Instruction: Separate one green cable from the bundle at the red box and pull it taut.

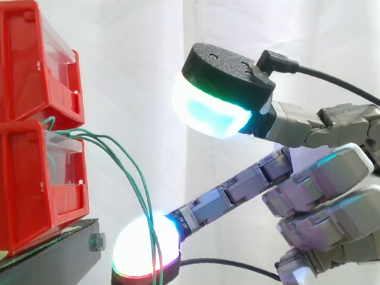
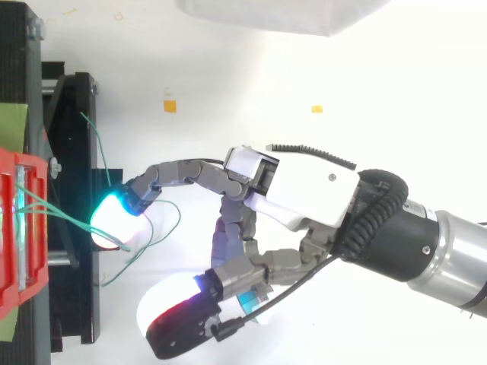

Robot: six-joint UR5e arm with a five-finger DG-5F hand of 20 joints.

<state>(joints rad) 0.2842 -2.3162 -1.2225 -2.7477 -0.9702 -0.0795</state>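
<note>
Bins [image 1: 18, 188] of red plastic sit stacked on the black stand [image 1: 45, 256] at the left. The green cables [image 1: 139, 188] spill from the gap between them and arc down past the stand's edge in a loose bundle. One straight finger's glowing pad [image 1: 143, 246] sits against those strands low down. Another pad [image 1: 217, 109] hovers well apart above it, so nothing is pinched: the hand [image 2: 304, 190] is released, its other fingers folded back empty. I judge the step as singling out one strand, not yet done. Next the upper pad must close on a single cable, then draw rightward until the slack goes.
</note>
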